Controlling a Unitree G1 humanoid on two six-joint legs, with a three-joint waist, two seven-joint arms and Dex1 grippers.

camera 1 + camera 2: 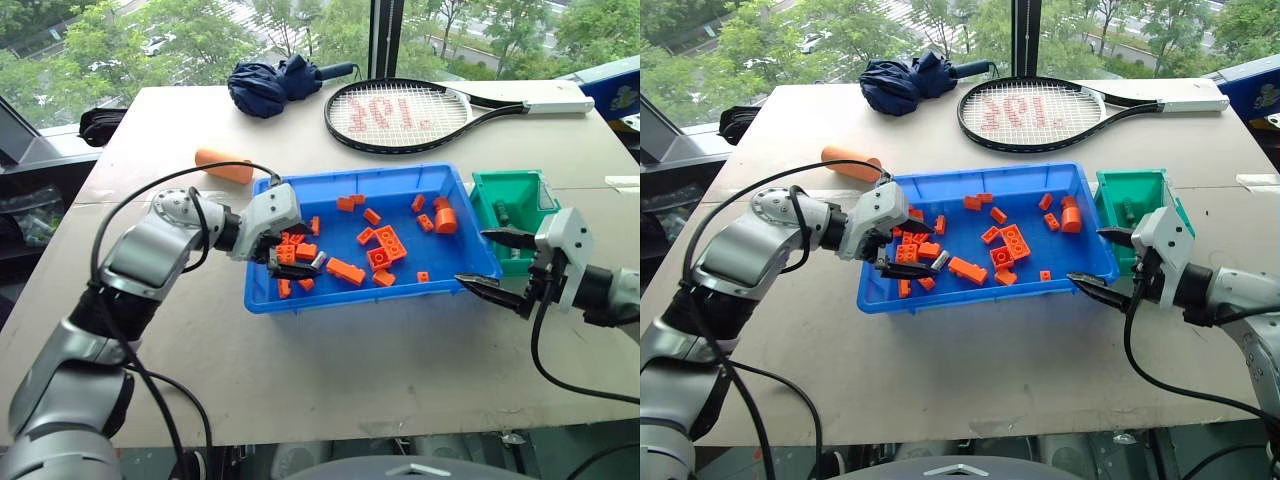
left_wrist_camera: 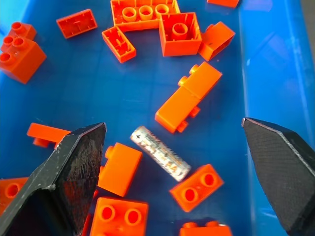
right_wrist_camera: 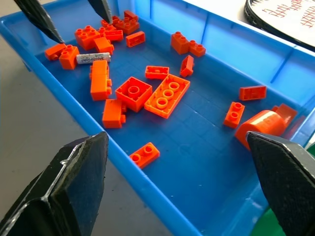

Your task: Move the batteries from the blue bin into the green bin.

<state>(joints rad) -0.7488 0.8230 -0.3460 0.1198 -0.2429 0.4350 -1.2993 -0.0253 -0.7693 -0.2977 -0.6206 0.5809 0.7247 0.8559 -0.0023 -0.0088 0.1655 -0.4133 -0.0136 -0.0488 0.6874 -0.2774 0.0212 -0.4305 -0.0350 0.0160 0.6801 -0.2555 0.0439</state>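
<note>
One silver-grey battery lies among orange bricks near the left front corner of the blue bin, where it also shows as a small grey cylinder. My left gripper hangs open just above it, one finger on each side, not touching it. My right gripper is open and empty at the blue bin's right end, just in front of the green bin. A small grey thing lies on the green bin's floor. In the right wrist view the battery sits under the left gripper's fingertips.
Several orange bricks and a short orange cylinder are scattered in the blue bin. On the table behind it lie a tennis racket, a folded navy umbrella and an orange cylinder.
</note>
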